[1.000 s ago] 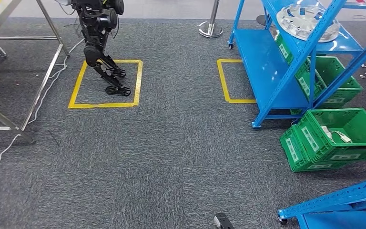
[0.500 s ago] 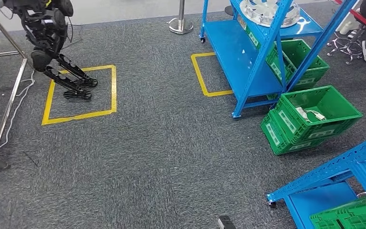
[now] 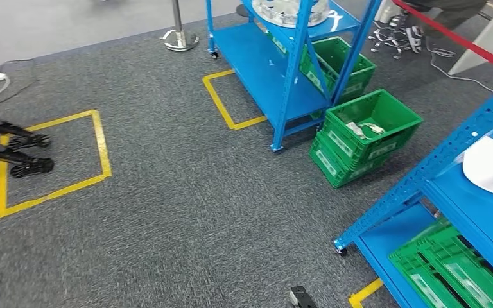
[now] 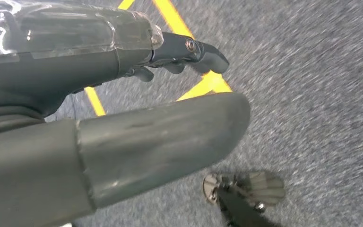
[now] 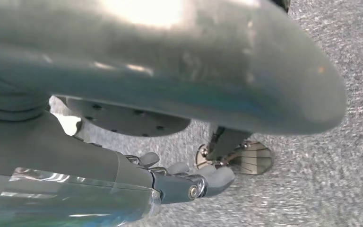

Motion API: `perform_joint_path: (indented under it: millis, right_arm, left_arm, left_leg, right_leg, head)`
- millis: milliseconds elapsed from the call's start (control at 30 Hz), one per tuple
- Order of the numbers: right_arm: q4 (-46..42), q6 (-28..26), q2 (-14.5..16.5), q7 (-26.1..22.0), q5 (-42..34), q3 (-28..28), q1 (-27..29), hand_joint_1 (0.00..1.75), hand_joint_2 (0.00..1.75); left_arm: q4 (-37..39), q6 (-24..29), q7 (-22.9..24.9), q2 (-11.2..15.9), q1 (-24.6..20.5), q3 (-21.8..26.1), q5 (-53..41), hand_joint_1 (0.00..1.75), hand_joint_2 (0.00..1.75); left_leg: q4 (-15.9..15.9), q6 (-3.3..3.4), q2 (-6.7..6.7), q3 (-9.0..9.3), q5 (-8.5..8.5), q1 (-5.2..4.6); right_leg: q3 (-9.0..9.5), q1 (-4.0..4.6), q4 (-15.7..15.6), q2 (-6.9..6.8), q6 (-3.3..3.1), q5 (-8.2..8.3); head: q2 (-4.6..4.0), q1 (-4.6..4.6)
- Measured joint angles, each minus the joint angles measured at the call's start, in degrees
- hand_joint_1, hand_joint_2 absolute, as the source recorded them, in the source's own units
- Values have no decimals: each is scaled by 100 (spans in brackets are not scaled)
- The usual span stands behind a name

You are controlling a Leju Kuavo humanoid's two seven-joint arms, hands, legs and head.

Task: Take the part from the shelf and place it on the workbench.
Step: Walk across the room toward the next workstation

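A white rounded part [image 3: 492, 171] lies on a shelf of the near blue rack [image 3: 417, 186] at the right edge of the head view. A silvery round part [image 3: 287, 9] sits on the far blue rack [image 3: 276, 70] at the top. My left hand [image 4: 99, 71] hangs over the grey carpet, its thumb and dark fingers [image 4: 194, 49] stretched out with nothing in them. My right hand [image 5: 123, 175] hangs the same way, its fingers [image 5: 194, 184] empty above the carpet.
Stacked green crates [image 3: 366, 128] stand on the floor between the two racks, and another green crate [image 3: 456, 273] sits low in the near rack. Yellow tape squares [image 3: 51, 160] [image 3: 231, 99] mark the carpet. Another robot's black feet [image 3: 13, 151] stand at the left. A stanchion base [image 3: 180, 40] stands at the back.
The whole picture has swung: my view has turned to the right. The other robot and its yellow square slid to the left edge, and the near rack with the white part came in.
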Motion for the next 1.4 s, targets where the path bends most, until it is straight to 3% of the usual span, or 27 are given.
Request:
perform_joint_path:
  millis: [33,100,167,200,233,300,367,400,467,533,600,667,700,767,833,900,967,1000,1067,1133,1167,1200,1233,1267,1333,1400]
  right_arm:
    - [0,0,2,1,1,3,-5,0,0]
    - [-1,0,8,1,0,9,-33,0,0]
    - [-2,1,15,1,0,14,-30,0,0]
    - [-1,2,17,1,0,16,-8,0,0]
    - [-1,2,18,1,1,18,17,0,0]
    - [1,1,18,1,1,22,42,0,0]
    - [-1,0,18,1,-1,24,29,0,0]
    - [-1,-1,18,1,-1,24,21,0,0]
    - [0,-2,18,2,-2,25,28,0,0]
    - [1,-4,10,4,-3,26,33,0,0]
    - [0,-6,13,7,-5,27,3,0,0]
    - [0,-5,31,8,-6,28,-17,0,0]
    - [0,-4,37,8,-6,28,-10,0,0]
    - [1,-4,40,8,-7,30,8,0,0]
    - [1,-4,43,9,-7,30,3,0,0]
    - [0,-2,45,9,-8,30,-14,0,0]
    - [0,0,43,10,-10,30,-11,0,0]
    - [0,0,42,10,-10,31,-1,0,0]
    - [0,-1,40,10,-11,33,-5,0,0]
    - [-1,1,43,10,-11,34,-35,0,0]
    - [-2,2,44,10,-11,35,-41,0,0]
    - [-2,3,45,10,-12,36,-33,0,0]
    - [-1,4,45,10,-12,36,-15,0,0]
    - [-1,4,44,10,-13,37,4,0,0]
    - [1,4,40,11,-14,38,20,0,0]
    - [-1,4,38,12,-15,38,-1,0,0]
  left_arm:
    - [-1,0,-2,-1,1,0,0,0,0]
    - [-3,1,-2,3,10,0,0,0,0]
    - [-3,0,4,9,12,0,0,0,0]
    - [-3,0,7,9,8,0,0,0,0]
    - [-3,1,9,8,2,0,0,0,0]
    - [-3,2,13,4,-14,-1,0,0,0]
    - [-3,3,20,2,-31,-2,0,0,0]
    - [-3,3,26,2,-36,-2,0,0,0]
    - [-3,6,33,-6,-43,-1,0,0,0]
    - [-2,10,28,-14,-52,-1,0,0,0]
    - [1,15,25,-17,-41,-3,-1,0,0]
    - [3,17,26,-16,-12,-3,-2,0,0]
    - [3,20,26,-14,-4,-3,-2,0,0]
    - [3,25,25,-9,0,-2,-1,0,0]
    - [3,32,25,1,2,-3,0,0,0]
    - [4,36,25,12,-1,-4,0,0,0]
    - [5,37,25,9,-8,-3,0,0,0]
    - [4,38,25,4,-8,-3,0,0,0]
    - [2,42,25,-3,-6,-3,1,0,0]
    - [-2,44,25,6,2,-5,1,0,0]
    - [-3,44,25,11,4,-7,1,0,0]
    - [-3,44,25,16,4,-10,1,0,0]
    - [-2,44,25,16,2,-17,0,0,0]
    - [-2,44,25,13,-1,-24,0,0,0]
    - [-2,44,25,-1,-15,-35,0,0,0]
    - [-3,44,23,-12,-27,-39,0,0,0]
  left_leg:
    - [-45,30,117,46,-1,2]
    - [-83,68,370,117,-38,-16]
    - [-84,68,601,163,-95,-27]
    - [-83,57,693,191,-126,-27]
    - [-83,43,766,224,-155,-26]
    - [-88,5,878,295,-216,-24]
    - [-91,-53,964,344,-265,-38]
    - [-102,-86,1008,362,-280,-41]
    - [-129,-157,1051,418,-315,-24]
    - [45,-204,725,379,-459,13]
    - [698,-204,350,43,-754,28]
    - [1415,-193,318,-411,-940,15]
    - [1539,-185,330,-541,-879,7]
    - [1168,-154,278,-505,-443,-3]
    - [486,-105,-24,-270,-22,8]
    - [139,-71,-220,-122,46,7]
    - [48,-31,-99,-61,4,4]
    - [5,-5,-16,-28,7,9]
    - [-83,49,191,58,6,21]
    - [-108,81,407,120,-33,-5]
    - [-107,88,510,142,-58,-13]
    - [-106,84,598,169,-88,-17]
    - [-104,75,675,202,-121,-18]
    - [-105,62,738,244,-153,-16]
    - [-109,22,836,325,-217,-23]
    - [-110,-37,921,364,-265,-42]
  right_leg:
    - [-83,8,160,-175,26,-90]
    - [-439,-6,804,-535,85,-383]
    - [-803,-42,1413,-622,133,-546]
    - [-857,-59,1467,-640,149,-476]
    - [-793,-73,1299,-662,156,-301]
    - [-444,-75,574,-837,149,113]
    - [-189,-18,56,-1056,106,252]
    - [-159,18,-6,-1101,76,211]
    - [-131,40,-55,-1017,-3,204]
    - [-66,28,-124,-908,-76,213]
    - [-20,24,-155,-784,-139,205]
    - [11,44,-153,-617,-181,179]
    - [36,53,-151,-528,-188,163]
    - [103,57,-142,-354,-177,123]
    - [137,50,-116,-195,-132,65]
    - [114,25,-95,-45,-63,32]
    - [84,-7,-106,108,10,32]
    - [69,-7,-86,80,40,10]
    - [-91,2,234,-190,98,-174]
    - [-468,-11,934,-505,149,-488]
    - [-662,-26,1271,-570,170,-595]
    - [-779,-39,1450,-613,185,-592]
    - [-790,-49,1417,-647,193,-473]
    - [-682,-55,1151,-683,190,-243]
    - [-322,-26,370,-872,147,168]
    - [-129,33,-32,-1047,73,250]
  head:
    - [0,36]
    - [0,111]
    - [0,134]
    - [0,143]
    - [0,156]
    - [0,187]
    - [0,204]
    - [0,197]
    - [0,180]
    - [-1,148]
    - [-1,89]
    - [0,35]
    - [0,15]
    - [0,-18]
    - [0,-43]
    - [0,-54]
    - [0,-50]
    - [0,-39]
    - [0,26]
    - [0,98]
    - [0,110]
    - [0,122]
    - [0,134]
    - [0,150]
    - [0,191]
    - [0,212]
